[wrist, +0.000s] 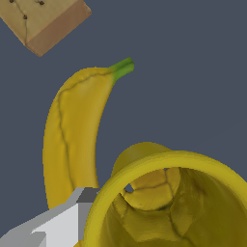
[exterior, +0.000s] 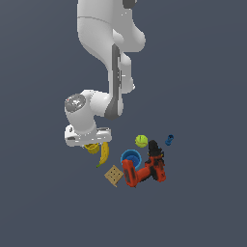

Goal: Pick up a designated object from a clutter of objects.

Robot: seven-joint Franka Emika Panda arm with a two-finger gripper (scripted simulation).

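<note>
At mustard cup | finger outside rim | opening unclear

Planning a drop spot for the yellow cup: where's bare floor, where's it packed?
Bare: the wide stretch on the exterior view's left of the gripper, and everything beyond the tiny blue piece on that view's right. Packed: mustard cup beside banana, then wooden block, blue cup, drill and tennis ball close together.

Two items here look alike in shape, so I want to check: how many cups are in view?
2. The yellow cup sits under the tool, beside the banana. The blue cup stands beside the drill, below the tennis ball in the exterior view.
</note>
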